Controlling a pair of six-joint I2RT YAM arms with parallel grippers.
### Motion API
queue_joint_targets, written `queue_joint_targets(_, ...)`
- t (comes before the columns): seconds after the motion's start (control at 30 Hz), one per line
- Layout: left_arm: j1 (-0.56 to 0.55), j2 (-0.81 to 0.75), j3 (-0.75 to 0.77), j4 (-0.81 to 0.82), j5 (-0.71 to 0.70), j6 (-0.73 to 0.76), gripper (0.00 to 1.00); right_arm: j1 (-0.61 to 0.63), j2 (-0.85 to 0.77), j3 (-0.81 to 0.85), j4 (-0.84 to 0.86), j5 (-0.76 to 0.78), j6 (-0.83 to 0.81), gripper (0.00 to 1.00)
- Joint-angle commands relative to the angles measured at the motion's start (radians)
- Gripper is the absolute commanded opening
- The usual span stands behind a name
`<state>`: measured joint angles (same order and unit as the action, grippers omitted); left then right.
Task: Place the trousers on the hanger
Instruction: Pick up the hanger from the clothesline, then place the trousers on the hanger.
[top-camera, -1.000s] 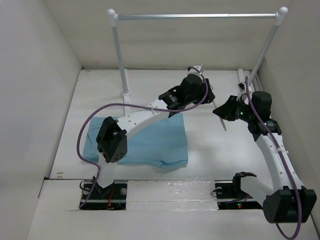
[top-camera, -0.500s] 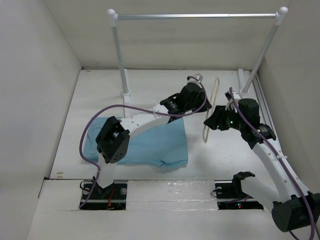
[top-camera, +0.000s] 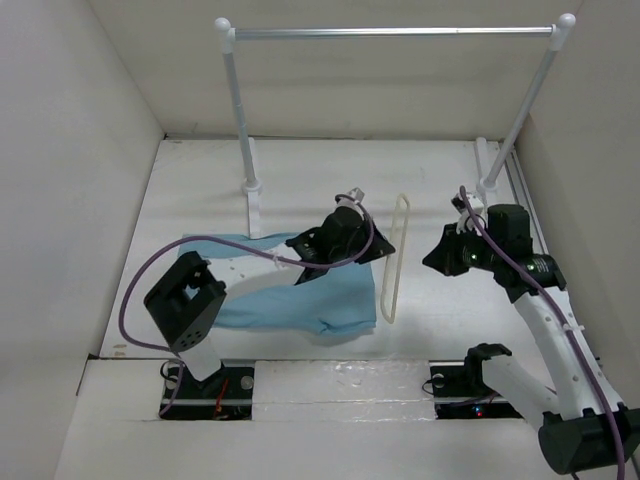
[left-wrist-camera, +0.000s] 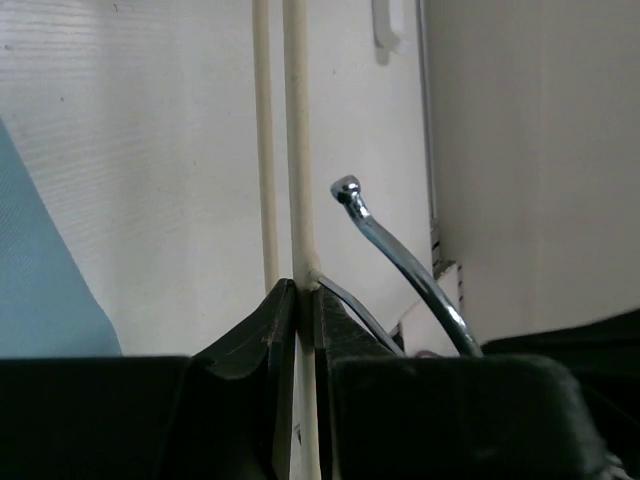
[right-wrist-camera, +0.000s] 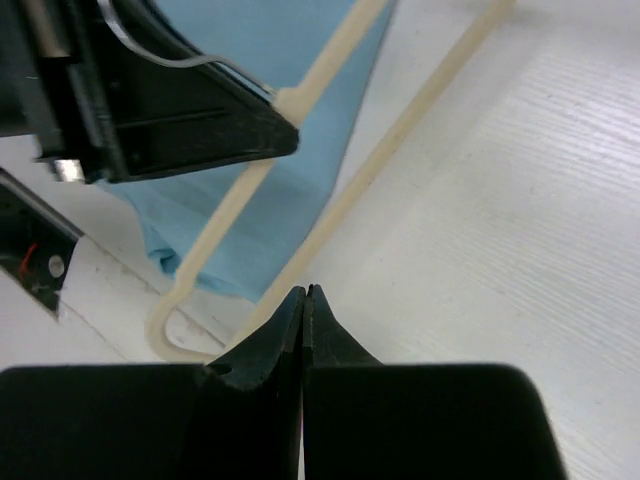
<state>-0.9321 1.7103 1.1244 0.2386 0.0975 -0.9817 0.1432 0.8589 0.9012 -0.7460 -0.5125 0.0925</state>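
Observation:
The cream-beige hanger (top-camera: 392, 258) hangs edge-on beside the right edge of the light blue trousers (top-camera: 300, 295), which lie flat on the table. My left gripper (top-camera: 358, 232) is shut on the hanger's upper bar (left-wrist-camera: 297, 150), right below its silver hook (left-wrist-camera: 392, 252). My right gripper (top-camera: 432, 262) is shut and empty, a little to the right of the hanger. In the right wrist view its closed tips (right-wrist-camera: 304, 292) sit just right of the hanger's lower bar (right-wrist-camera: 410, 130), with the trousers (right-wrist-camera: 290, 215) behind.
A silver rail (top-camera: 395, 32) on two white posts (top-camera: 240, 110) spans the back of the table. The left post's base (top-camera: 254, 200) stands just behind the trousers. White walls close in on both sides.
My left arm has drawn back toward the near left, carrying the hanger from the back of the table to the trousers' right edge. My right gripper was at the hanger and has now come apart from it.

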Motion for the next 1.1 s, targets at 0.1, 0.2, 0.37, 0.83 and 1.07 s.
queue_joint_targets(0.1, -0.014, -0.143, -0.190, 0.223, -0.123, -0.112, 0.00, 0.039, 0.066, -0.119, 0.198, -0.120, 0.035, 0.00)
queue_joint_targets(0.2, -0.014, -0.132, -0.265, 0.283, -0.133, -0.135, 0.00, 0.097, 0.133, -0.163, 0.333, -0.115, 0.075, 0.00)
queue_joint_targets(0.37, -0.024, -0.107, -0.348, 0.352, -0.140, -0.178, 0.00, 0.215, 0.250, -0.150, 0.482, -0.057, 0.114, 0.00)
queue_joint_targets(0.83, -0.033, -0.043, -0.413, 0.346, -0.245, -0.189, 0.00, 0.363, 0.606, -0.151, 0.679, 0.140, 0.168, 0.11)
queue_joint_targets(1.07, -0.033, -0.017, -0.423, 0.354, -0.232, -0.201, 0.00, 0.406, 0.666, -0.107, 0.654, 0.247, 0.164, 0.32)
